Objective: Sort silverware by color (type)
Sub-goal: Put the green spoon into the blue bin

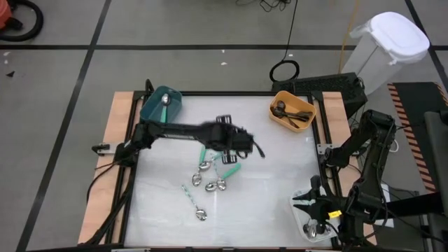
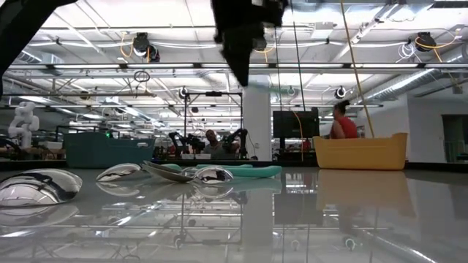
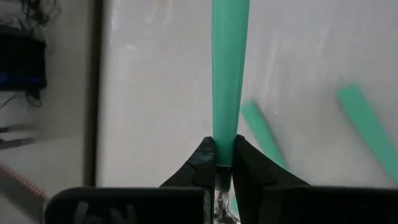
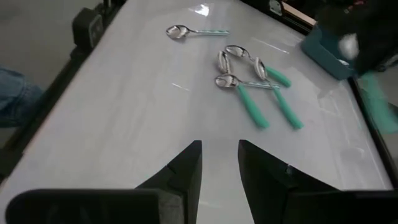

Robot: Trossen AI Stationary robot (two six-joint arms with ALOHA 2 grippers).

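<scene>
Above the middle of the white table (image 1: 280, 210), we see the left gripper (image 3: 225, 163) raised off the surface, its fingers closed on a teal-handled spoon (image 3: 229, 74). Below and beside it, the remaining teal-handled spoons (image 4: 249, 93) lie clustered on the table, with one more spoon (image 4: 193, 30) apart from them. We note the teal bin (image 1: 161, 103) at one far corner and the orange bin (image 1: 292, 112) at the other. Near the table's right corner, the right gripper (image 4: 219, 163) waits, fingers parted and holding nothing.

Bright overhead light, glossy glare, motion blur
</scene>
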